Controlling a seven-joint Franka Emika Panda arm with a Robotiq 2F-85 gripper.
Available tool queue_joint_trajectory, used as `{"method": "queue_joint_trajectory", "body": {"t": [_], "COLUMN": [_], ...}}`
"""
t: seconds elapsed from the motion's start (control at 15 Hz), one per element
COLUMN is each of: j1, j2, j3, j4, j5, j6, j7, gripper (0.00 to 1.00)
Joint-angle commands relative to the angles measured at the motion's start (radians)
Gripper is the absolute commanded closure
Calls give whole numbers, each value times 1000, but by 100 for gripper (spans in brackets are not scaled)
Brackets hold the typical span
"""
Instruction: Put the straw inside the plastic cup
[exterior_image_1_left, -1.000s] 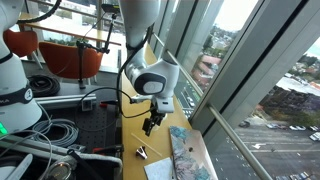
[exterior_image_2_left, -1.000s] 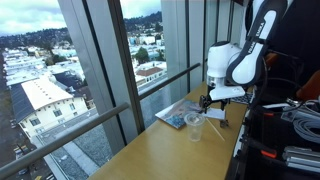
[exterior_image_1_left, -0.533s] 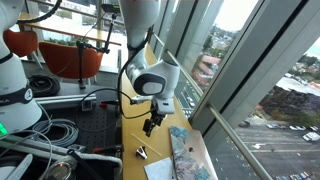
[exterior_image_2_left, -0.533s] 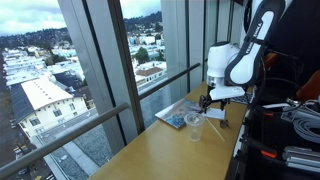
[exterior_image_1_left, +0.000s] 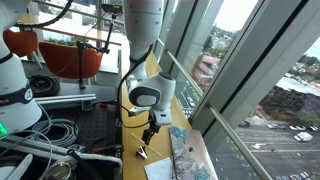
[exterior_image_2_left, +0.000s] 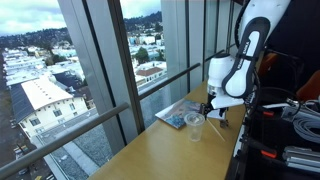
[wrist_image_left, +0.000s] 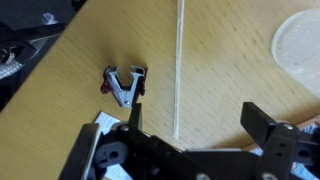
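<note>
Hovering gripper (wrist_image_left: 190, 118); straw (wrist_image_left: 180, 70) clear of cup (wrist_image_left: 300, 45)

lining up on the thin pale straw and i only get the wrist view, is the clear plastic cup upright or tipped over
observer: Upright. In an exterior view the clear plastic cup stands rim up on the wooden table.
operator: is the hand down on the table yet
observer: No. The hand hangs above the tabletop, close beside the cup and not touching it.
operator: anything by the cup i could bump
observer: Yes. A flat blue patterned sheet lies on the table right next to the cup, on the side toward the window.
</note>
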Motion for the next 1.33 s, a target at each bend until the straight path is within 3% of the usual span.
{"method": "queue_joint_trajectory", "body": {"t": [0.0,0.8,0.87,0.93,1.27], "j1": [-12,-20,-18,-17,-7], "j2": [72,210,217,222,225], "j3": [15,50,53,56,54], "j4": [61,194,197,200,202], "j5": [84,227,234,240,261], "j6": [39,40,42,43,47], "j7": [-101,-261,-266,-273,-297], "gripper": [0,0,25,26,64]}}
